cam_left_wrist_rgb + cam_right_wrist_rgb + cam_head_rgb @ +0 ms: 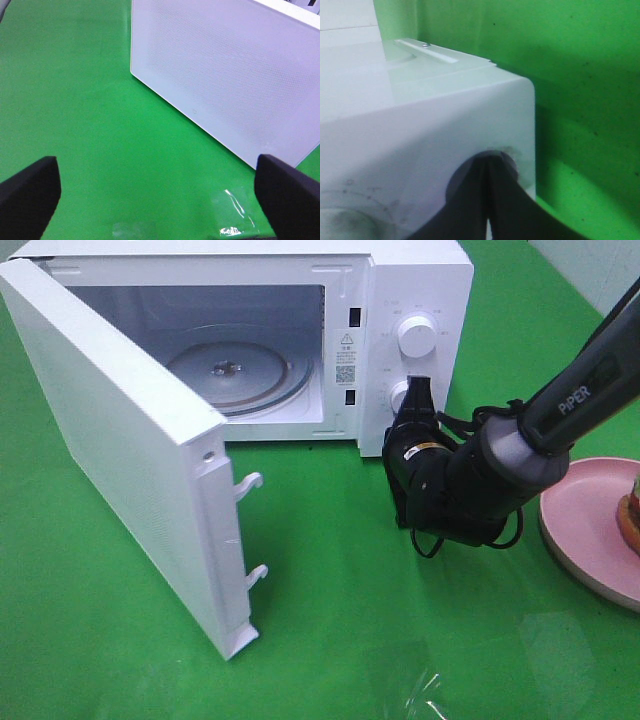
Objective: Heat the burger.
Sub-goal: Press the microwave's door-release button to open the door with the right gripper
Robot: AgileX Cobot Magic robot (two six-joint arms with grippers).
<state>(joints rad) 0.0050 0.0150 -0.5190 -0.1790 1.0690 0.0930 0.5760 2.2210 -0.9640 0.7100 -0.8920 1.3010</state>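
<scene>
The microwave (420, 290) door (110, 440) stands open and its turntable (240, 370) is bare. The burger (630, 512) sits on the pink plate (585, 530) at 3 o'clock on the desk (330, 590). The right gripper (418, 390), closed and empty, touches the lower knob (400, 397); it should probably back straight off before swinging toward the plate. The left gripper (157, 195) hangs open and empty.

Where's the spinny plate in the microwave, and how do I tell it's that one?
Find the big white microwave oven with its door swung open on the green table. Inside, on its floor, lies a round clear glass turntable. Unlike the pink round plate out at the right, it is see-through and sits inside the oven.
</scene>
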